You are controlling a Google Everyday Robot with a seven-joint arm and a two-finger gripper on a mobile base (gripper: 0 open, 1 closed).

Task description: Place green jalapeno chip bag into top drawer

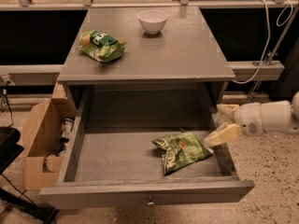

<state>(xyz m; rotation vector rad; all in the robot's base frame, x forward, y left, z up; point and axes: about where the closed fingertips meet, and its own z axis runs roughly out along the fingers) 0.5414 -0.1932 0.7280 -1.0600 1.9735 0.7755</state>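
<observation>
I see the gripper (pixel 214 124) at the right side of the open top drawer (pixel 140 194), over its right wall. Its fingers (pixel 224 134) are spread wide and hold nothing. The green jalapeno chip bag (pixel 181 151) lies flat on the drawer floor, front right, just left of the lower finger. I cannot tell if the tip touches it. The bag's long side runs left to right, with the dark edge on the left. I cannot read any words on it. On the table (pixel 187 55) sit another green bag (pixel 102 45) and a white bowl (pixel 153 20).
</observation>
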